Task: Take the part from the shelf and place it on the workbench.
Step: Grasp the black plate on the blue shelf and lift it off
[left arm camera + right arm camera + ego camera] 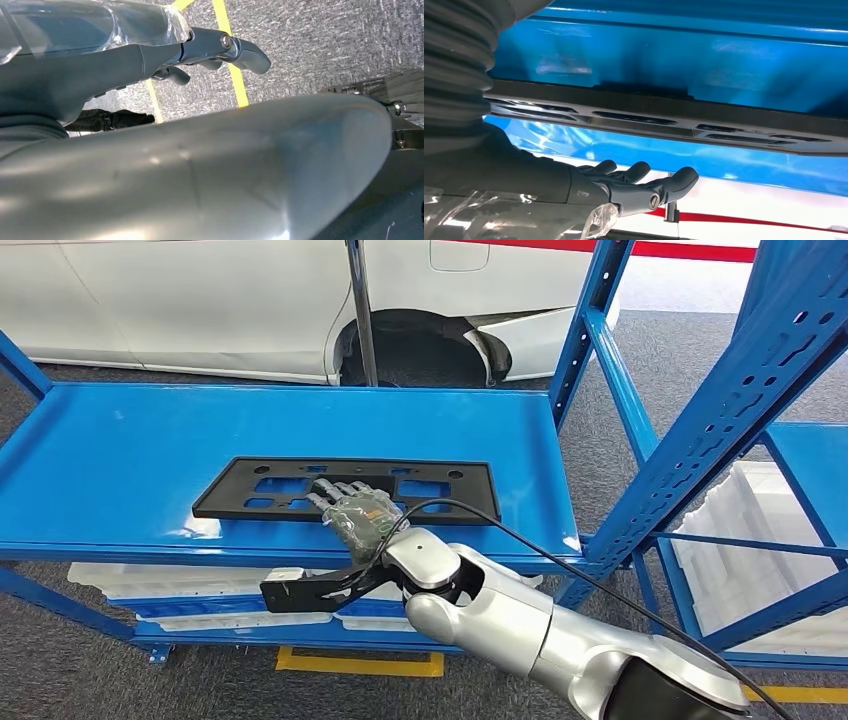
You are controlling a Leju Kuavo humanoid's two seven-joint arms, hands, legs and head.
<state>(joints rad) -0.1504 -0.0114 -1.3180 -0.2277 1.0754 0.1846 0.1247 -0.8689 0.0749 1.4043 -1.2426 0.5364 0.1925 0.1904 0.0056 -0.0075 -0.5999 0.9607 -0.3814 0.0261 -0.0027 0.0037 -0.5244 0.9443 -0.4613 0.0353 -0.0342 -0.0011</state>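
Head view: black slotted plate (345, 490), flat plastic part with cut-outs, lies on the blue shelf deck (130, 460), long axis running 9 to 3 o'clock, near the deck's front edge. Right hand (360, 512) reaches in from 5 o'clock, wrapped in clear film, fingers stretched forward and lying over the plate's front-middle section, pointing to about 11. Nothing pinched or lifted as far as I can see; the plate sits flat. Thumb side is hidden under the hand, so contact below the edge can't be told. White car body (200, 300) behind the shelf, white foam trays (745, 570) on the lower rack at 3.

Left wrist view: left hand (220, 52) hangs over grey carpet with a yellow floor line (232, 65); fingers loosely curled, holding nothing. Well away from the shelf, so the right hand is the nearer one.

Right wrist view: plate's long edge crosses the frame just beyond the fingers (674, 181), which are extended and apart, not closed on it. The plate lies directly ahead of the palm, crosswise to the reach, so I'd judge the next move needs the fingers to close over the near long edge.
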